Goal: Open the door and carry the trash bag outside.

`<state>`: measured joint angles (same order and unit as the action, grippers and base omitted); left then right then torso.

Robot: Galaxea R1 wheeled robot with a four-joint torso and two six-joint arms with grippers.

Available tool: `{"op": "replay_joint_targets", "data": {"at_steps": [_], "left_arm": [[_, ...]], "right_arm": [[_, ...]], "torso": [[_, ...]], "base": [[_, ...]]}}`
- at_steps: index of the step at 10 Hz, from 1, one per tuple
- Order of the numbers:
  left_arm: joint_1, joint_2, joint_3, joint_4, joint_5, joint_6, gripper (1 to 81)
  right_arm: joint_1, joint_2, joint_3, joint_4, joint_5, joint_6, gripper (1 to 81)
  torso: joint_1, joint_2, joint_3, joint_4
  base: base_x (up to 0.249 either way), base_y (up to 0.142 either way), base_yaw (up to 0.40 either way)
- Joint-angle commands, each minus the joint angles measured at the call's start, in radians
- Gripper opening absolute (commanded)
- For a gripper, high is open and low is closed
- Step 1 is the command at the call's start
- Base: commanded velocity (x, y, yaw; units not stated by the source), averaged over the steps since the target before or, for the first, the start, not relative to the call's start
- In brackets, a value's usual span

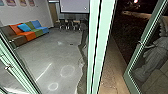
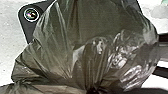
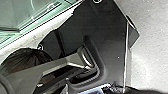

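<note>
The trash bag is right up by the left tool. It is dark and thin, with shiny wrinkles. Its folds all come together in a tight bunch at the left tool, which is squeezed on the bag. The bag sits in front of the robot's own dark plate, at the left side of the robot. The right tool is apart from the bag. I cannot tell if it is clenched or let go.

A tall green post stands up near the middle. On the right, a glass door with a green edge and a handle stands open. Between the post and this door there is a brown path. Next to the path it is dark, and far off a small light glows.

On the left is a room with a shiny grey floor. Far back there, a long couch has orange, green and blue parts. Some chairs stand near the far wall, under a big screen.
</note>
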<state>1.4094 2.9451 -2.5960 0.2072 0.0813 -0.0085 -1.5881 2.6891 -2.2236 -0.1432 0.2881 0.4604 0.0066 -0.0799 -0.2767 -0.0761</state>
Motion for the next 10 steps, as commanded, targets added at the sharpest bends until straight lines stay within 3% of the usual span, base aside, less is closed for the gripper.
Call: {"op": "replay_joint_targets", "data": {"at_steps": [1, 4, 10], "left_arm": [[-0.039, 0.002, -0.016, 0.006, 0.061, -0.001, 1.0], [-0.039, 0.022, -0.048, 0.004, 0.061, -0.002, 1.0], [-0.039, 0.053, -0.09, 0.004, 0.061, 0.001, 1.0]], "right_arm": [[-0.01, 0.129, -0.193, -0.035, -0.04, -0.005, 81.1], [-0.013, 0.2, -0.298, -0.053, -0.05, -0.003, 81.1], [-0.008, 0.229, -0.329, -0.047, -0.052, -0.003, 81.1]], "torso": [[0.0, 0.0, 0.0, 0.0], [0.0, 0.0, 0.0, 0.0], [0.0, 0.0, 0.0, 0.0]], "base": [[0.0, 0.0, 0.0], [0.0, 0.0, 0.0], [0.0, 0.0, 0.0]]}}
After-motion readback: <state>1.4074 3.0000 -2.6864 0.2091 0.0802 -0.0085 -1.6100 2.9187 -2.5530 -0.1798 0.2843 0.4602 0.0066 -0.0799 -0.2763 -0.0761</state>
